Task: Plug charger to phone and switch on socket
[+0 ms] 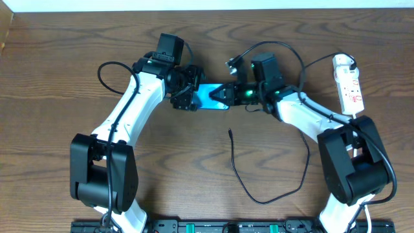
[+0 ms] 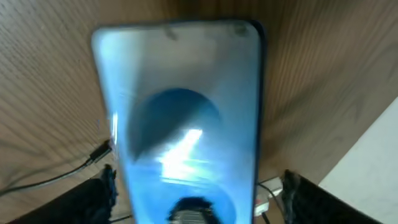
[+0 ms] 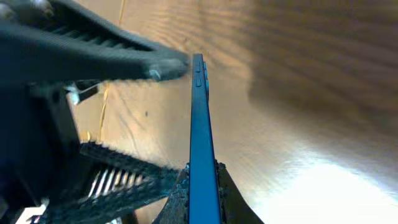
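The phone (image 1: 208, 97) is sitting between both grippers, far-middle of the table (image 1: 58, 39). The left gripper (image 1: 193, 98) is clamping one end. The right gripper (image 1: 224, 92) is holding its fingers apart, tips touching the phone.

Blue phone (image 1: 210, 96), black charger (image 1: 236, 175), white socket (image 1: 349, 87)

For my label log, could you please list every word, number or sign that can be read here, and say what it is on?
No text can be read in any view.
phone screen: blurred, only a blue glow and a pale streak, no words legible.
socket: red marks, too small to read.
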`<action>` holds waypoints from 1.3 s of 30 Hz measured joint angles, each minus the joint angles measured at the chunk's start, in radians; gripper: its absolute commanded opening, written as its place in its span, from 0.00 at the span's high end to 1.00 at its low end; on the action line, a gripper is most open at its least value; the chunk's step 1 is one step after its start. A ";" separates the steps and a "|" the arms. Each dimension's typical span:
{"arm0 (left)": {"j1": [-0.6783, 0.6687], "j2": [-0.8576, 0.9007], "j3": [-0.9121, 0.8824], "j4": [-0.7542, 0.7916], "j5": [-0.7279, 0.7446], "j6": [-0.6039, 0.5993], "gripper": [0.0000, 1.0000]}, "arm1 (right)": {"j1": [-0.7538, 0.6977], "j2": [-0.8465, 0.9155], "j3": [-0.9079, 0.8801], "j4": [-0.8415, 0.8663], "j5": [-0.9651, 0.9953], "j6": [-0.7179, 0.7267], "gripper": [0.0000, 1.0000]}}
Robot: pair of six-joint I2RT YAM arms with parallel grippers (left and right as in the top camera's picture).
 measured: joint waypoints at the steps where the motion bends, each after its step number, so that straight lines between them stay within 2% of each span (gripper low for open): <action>1: 0.002 0.000 0.000 0.002 0.004 0.005 0.14 | -0.013 0.000 0.000 0.000 0.001 0.000 0.99; 6: 0.014 -0.001 0.000 0.040 0.014 0.033 0.13 | -0.094 0.000 0.000 0.001 0.006 0.085 0.99; 9: 0.018 -0.010 -0.002 0.090 0.014 0.056 0.13 | -0.144 0.000 0.000 0.002 0.008 0.208 0.99; 14: 0.018 -0.076 -0.002 0.188 0.010 0.111 0.13 | -0.199 0.000 0.000 0.053 0.005 0.492 0.99; 21: 0.018 -0.177 -0.002 0.281 -0.017 0.149 0.13 | -0.204 0.000 0.001 0.282 -0.066 0.912 0.99; 26: 0.018 -0.186 -0.002 0.341 -0.024 0.152 0.13 | -0.203 0.001 0.003 0.499 -0.114 1.134 0.99; 32: 0.018 -0.186 -0.002 0.373 -0.025 0.154 0.13 | -0.203 0.001 0.003 0.644 -0.156 1.320 0.99; 39: 0.018 -0.186 -0.002 0.386 -0.085 0.154 0.13 | -0.195 0.001 0.003 0.730 -0.180 1.444 0.99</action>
